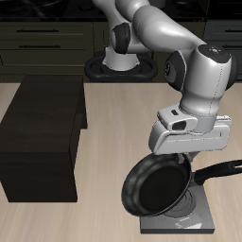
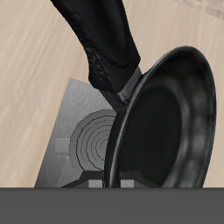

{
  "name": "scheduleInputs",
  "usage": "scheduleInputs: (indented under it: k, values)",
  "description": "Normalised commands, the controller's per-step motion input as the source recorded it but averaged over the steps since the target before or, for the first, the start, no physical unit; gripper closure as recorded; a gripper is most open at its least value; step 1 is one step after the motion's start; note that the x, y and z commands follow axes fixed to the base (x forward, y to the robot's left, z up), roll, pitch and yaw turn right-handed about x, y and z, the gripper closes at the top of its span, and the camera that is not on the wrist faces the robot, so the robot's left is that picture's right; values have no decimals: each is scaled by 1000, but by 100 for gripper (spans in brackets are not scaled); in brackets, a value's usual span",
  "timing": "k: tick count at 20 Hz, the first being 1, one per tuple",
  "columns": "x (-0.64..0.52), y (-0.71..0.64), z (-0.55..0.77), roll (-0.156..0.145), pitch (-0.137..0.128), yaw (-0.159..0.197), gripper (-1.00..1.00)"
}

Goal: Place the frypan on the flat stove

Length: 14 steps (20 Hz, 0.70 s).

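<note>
The frypan [image 1: 156, 185] is a round black shallow pan, tilted steeply so its open side faces the table's front edge. Its long handle [image 1: 223, 171] sticks out sideways. My gripper [image 1: 192, 166] is shut on the pan's rim and holds the pan just above the flat stove [image 1: 194, 219]. The stove is a dark grey slab near the table's front edge, partly hidden by the pan. In the wrist view the pan [image 2: 171, 114] and its handle [image 2: 96, 39] hang over the stove [image 2: 83, 122], whose ring marks [image 2: 92, 142] show beside the pan's rim.
A large dark brown box [image 1: 43, 142] stands on the table beside the stove. The robot's base [image 1: 118, 66] is at the table's back. Dark cabinets [image 1: 47, 33] run behind the table.
</note>
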Motion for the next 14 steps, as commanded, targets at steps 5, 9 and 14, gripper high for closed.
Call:
scheduleInputs:
  k: [5, 9, 14]
  values:
    - [-86, 288, -184, 35, 31, -13, 100]
    - [4, 137, -204, 10, 29, 13, 100]
    - [70, -44, -325, -58, 67, 26, 100]
